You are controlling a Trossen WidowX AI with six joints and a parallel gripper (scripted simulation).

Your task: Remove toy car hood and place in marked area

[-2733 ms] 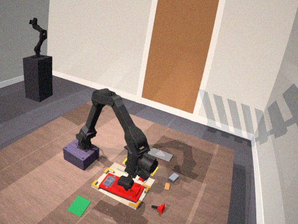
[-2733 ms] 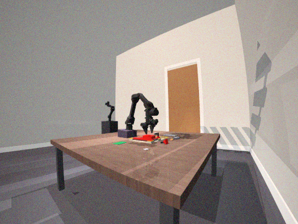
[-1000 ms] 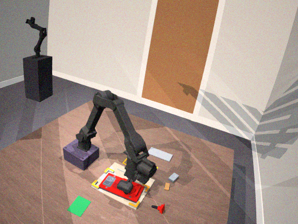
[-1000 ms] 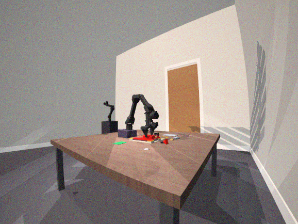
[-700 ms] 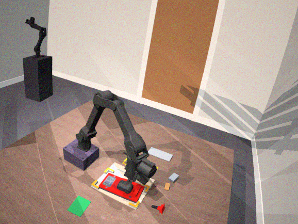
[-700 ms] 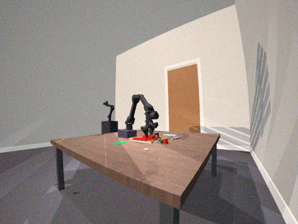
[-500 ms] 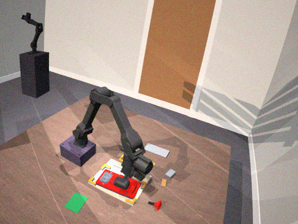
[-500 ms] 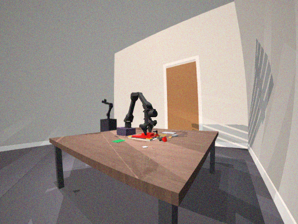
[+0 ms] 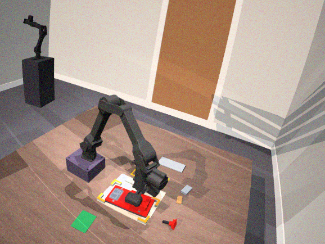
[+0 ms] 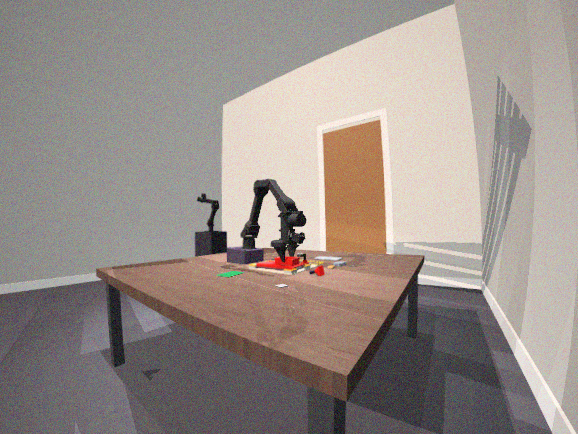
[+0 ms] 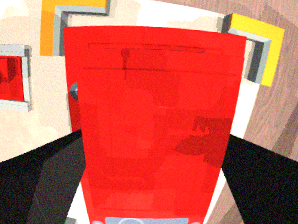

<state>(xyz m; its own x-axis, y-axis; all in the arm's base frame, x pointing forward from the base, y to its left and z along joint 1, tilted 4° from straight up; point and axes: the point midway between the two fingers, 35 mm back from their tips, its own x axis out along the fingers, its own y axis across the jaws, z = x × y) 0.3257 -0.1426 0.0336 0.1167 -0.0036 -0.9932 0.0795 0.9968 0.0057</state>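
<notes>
Red hood point(image 11: 149, 129) is seen filling the wrist view, still seated on the toy car point(image 9: 118, 195), which is held on a pale fixture board point(image 9: 157, 195) with yellow corner brackets point(image 11: 69, 8), presumably so the body is kept from shifting while the panel is pulled. The end effector point(image 11: 149, 183) is closed across the hood's width, one dark finger point(image 11: 40, 196) against each long edge; it is stopped fairly wide because the hood is a broad part, so it is judged gripped rather than missed. A side-to-side grasp is likely chosen because the flat top offers nothing to pinch.

In the top view the end effector point(image 9: 133, 199) is set straight down over the car's front half, wrist vertical, which suits a clean upward lift. The yellow-outlined rectangle point(image 9: 84, 221) on the desk point(image 9: 213, 180), just behind the board, is taken to be the marked area; nothing is seen lying on it. Elsewhere on the desk: a red-tipped tool point(image 9: 171, 223), a small orange block point(image 9: 179, 199), a small grey block point(image 9: 186, 189), a pale grey plate point(image 9: 172, 164). None is seen between the board and the yellow outline.

Whether the hood is already unseated cannot be told; lift judged next
</notes>
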